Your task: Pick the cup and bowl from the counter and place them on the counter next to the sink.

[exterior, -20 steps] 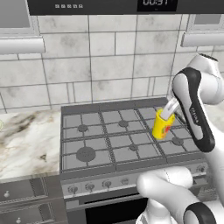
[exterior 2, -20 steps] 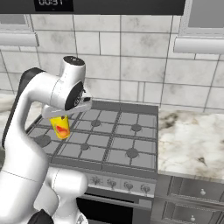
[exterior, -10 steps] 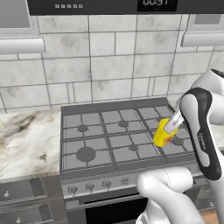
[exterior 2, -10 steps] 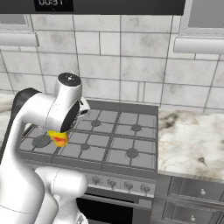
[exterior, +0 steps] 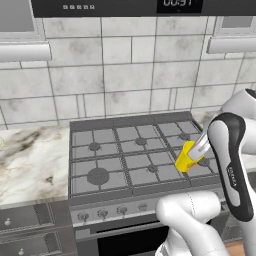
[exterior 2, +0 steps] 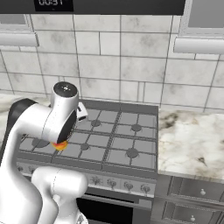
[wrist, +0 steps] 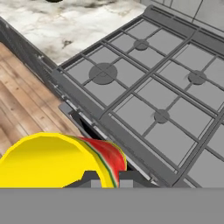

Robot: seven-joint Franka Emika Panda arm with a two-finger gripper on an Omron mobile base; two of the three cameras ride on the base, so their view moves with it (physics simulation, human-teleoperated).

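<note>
The cup (exterior: 187,157) — small, stiff and judged light — was held pinched at its rim by the gripper (exterior: 198,151) in front of the stove (exterior: 125,155); a slick wall was suspected.

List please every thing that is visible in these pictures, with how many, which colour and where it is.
cup: one, yellow with a red-orange pattern, tilted, held in the air in front of the stove.
stove: one, grey gas top with dark grates and burners, in the middle, knobs along its front.
counter: white marble with grey-brown veins, on both sides of the stove.
drawers: grey, with small round knobs, under the counter.
wall tiles: pale grey, behind the stove.
microwave: one, dark, above the stove, with a lit display.
floor: brown wood, in front of the stove.
gripper: one, dark fingertips, shut on the cup.
arm: one, white with dark joints.
</note>
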